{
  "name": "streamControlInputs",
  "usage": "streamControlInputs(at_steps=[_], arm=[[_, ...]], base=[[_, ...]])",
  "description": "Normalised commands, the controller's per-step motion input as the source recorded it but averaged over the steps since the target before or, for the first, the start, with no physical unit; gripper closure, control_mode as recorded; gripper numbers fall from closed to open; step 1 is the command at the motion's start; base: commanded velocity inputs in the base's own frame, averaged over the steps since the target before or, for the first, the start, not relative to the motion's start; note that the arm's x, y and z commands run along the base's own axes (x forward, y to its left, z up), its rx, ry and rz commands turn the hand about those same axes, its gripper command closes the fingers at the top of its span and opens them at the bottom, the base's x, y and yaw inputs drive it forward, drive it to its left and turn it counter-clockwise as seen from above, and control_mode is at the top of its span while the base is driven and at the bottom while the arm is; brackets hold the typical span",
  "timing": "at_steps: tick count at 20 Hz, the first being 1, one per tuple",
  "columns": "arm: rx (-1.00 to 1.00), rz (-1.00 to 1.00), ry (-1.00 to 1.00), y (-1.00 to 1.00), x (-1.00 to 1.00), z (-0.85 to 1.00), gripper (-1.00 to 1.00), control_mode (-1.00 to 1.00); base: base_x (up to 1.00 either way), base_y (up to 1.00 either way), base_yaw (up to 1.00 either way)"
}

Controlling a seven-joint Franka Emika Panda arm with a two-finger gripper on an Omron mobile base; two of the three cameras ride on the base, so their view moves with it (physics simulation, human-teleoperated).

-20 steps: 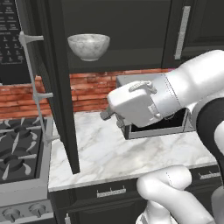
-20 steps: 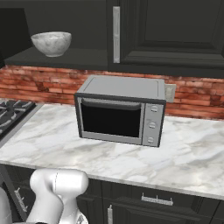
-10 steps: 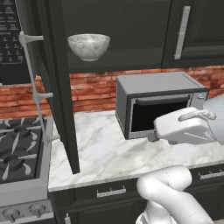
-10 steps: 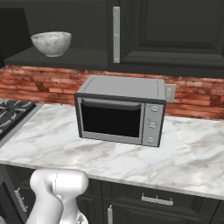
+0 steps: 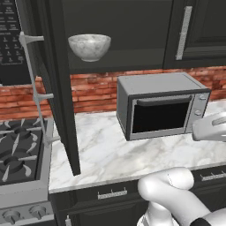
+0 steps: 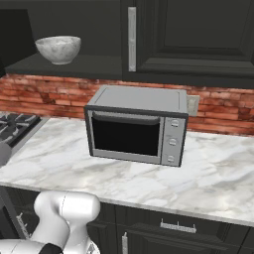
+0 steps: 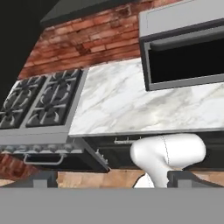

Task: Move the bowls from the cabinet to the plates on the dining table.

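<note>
Sitting on open cabinet (image 5: 57, 88) shelf — marbled bowl (image 5: 89, 47); jaws spread wide, empty — in front of counter (image 7: 131, 105).

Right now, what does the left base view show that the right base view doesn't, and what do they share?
Only the left base view shows the cabinet's open door, seen edge-on with its silver bar handle, plus most of the stove's burners.

Only the right base view shows the wall outlet behind the toaster oven and the counter stretching right of it.

Both share the marbled bowl on the cabinet shelf, the grey toaster oven, the brick backsplash and the marble counter.
</note>
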Motion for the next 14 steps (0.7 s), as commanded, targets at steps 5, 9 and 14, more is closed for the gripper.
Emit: streamControlInputs(at_steps=[5, 9, 14], arm=[[-0.34, -0.21, 0.0, -0.67, 0.05, 0.12, -1.0, -1.0], [-0.24, -0.1, -0.09, -0.3, 0.21, 0.14, -1.0, -1.0], [-0.07, -0.02, -0.11, -0.27, 0.6, -0.1, -1.0, -1.0]], base=[[0.0, 0.0, 0.0], [0.0, 0.0, 0.0], [0.0, 0.0, 0.0]])
